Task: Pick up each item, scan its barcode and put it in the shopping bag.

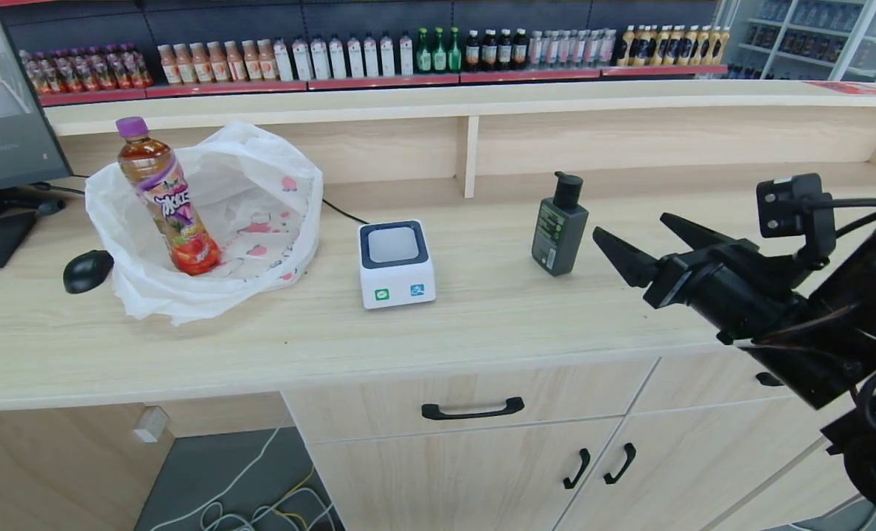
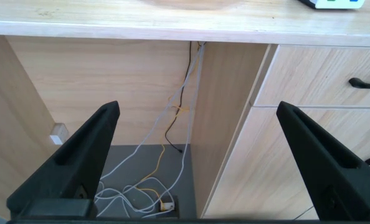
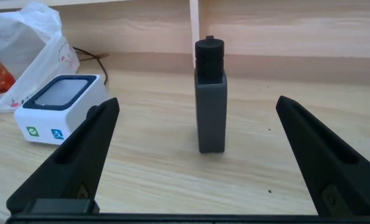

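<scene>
Dark bottle (image 1: 560,228), upright, frame centre-right. Stiff plastic, probably light, smooth; grip flat body below cap. Right end effector (image 1: 630,225) wide, empty; left end effector (image 2: 197,124) wide.

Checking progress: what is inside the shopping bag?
One tea bottle with a purple cap leans inside the shopping bag. Its front folds hide the bottom.

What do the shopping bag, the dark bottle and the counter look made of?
Shopping bag: probably thin plastic film, white, crinkled, slightly see-through. Dark bottle: likely hard plastic, dull matte sides, black cap. Counter: pale wood grain, smooth; possibly laminate rather than solid wood.
</scene>
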Available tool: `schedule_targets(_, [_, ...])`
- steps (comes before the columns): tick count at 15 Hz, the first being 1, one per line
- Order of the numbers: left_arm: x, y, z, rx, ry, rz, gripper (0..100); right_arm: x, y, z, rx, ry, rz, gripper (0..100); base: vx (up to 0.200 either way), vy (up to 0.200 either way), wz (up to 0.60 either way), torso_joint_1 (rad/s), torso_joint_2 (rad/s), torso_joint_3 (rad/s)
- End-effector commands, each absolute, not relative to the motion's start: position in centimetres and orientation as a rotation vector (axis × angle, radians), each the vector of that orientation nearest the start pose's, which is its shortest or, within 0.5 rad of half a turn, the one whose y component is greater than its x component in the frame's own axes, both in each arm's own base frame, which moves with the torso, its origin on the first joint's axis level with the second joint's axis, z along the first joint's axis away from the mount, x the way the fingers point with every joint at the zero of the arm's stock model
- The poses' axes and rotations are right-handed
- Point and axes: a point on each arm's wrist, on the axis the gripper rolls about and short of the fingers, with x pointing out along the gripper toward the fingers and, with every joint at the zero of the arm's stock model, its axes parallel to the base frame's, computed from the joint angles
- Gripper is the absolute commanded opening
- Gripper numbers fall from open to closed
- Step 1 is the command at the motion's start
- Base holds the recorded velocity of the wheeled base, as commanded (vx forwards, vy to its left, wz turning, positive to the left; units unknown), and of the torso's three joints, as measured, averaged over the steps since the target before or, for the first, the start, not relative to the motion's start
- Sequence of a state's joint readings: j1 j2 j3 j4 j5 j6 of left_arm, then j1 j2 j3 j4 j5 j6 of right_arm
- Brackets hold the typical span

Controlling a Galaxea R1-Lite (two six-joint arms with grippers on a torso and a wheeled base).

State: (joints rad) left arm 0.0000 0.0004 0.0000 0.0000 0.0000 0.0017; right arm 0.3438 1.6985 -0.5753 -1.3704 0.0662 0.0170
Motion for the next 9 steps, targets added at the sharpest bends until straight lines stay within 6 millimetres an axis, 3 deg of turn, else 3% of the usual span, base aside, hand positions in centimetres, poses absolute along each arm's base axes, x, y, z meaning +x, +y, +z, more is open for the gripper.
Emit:
schedule_targets(1, [-2.3, 0.0, 7.5, 0.002, 0.0, 0.0, 100, 28.9, 9.5, 22.7, 0.048, -0.26, 0.405, 100, 0.0, 0.0, 0.0, 0.0, 0.0, 0.0])
schedule_targets(3, [-2.3, 0.0, 7.5, 0.002, 0.0, 0.0, 100, 30.8, 10.1, 23.7, 0.061, -0.237, 0.409, 100, 0.0, 0.0, 0.0, 0.0, 0.0, 0.0])
schedule_targets(9, [-2.3, 0.0, 7.5, 0.002, 0.0, 0.0, 100, 35.0, 11.5, 22.5, 0.067, -0.193, 0.427, 100, 0.0, 0.0, 0.0, 0.0, 0.0, 0.0])
